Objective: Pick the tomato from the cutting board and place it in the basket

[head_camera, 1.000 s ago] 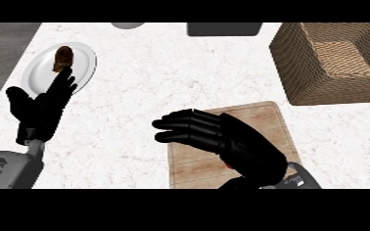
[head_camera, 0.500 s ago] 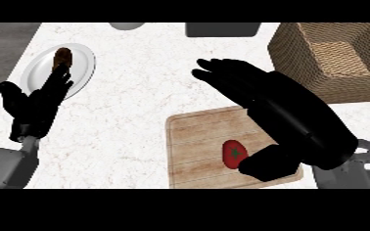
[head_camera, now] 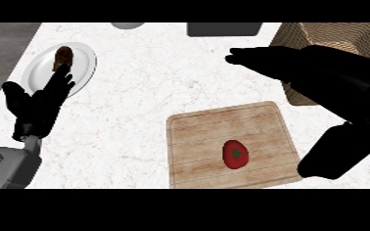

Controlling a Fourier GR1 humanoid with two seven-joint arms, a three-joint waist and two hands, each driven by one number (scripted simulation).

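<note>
At the near edge of the white, faintly veined marble tabletop [head_camera: 145, 122], right of centre, lies a square pale wooden cutting board [head_camera: 209, 142] with straight grain lines and rounded corners. The round red tomato [head_camera: 236, 154] with a dark green stem mark sits near the board's middle, touching nothing else. The board's far part is bare, and a broad bare stretch of marble runs from the board toward the left edge and the far edge.

By the near left corner the black left hand [head_camera: 36, 105] rests, fingers straight and pointing up toward the far edge. Its fingertips overlap the rim of a round white plate [head_camera: 81, 64] near the left edge, which carries a small dark brown lump [head_camera: 63, 55].

The black right hand [head_camera: 289, 63] hangs above the right side, beyond the board, its fingers straight and open, holding nothing, pointing left. Behind it, at the far right corner, stands a tan woven wicker basket [head_camera: 303, 34], partly hidden by the arm. Along the far edge a dark grey rectangular object [head_camera: 222, 28] and a grey rounded one [head_camera: 127, 25] are cut off by the view.
</note>
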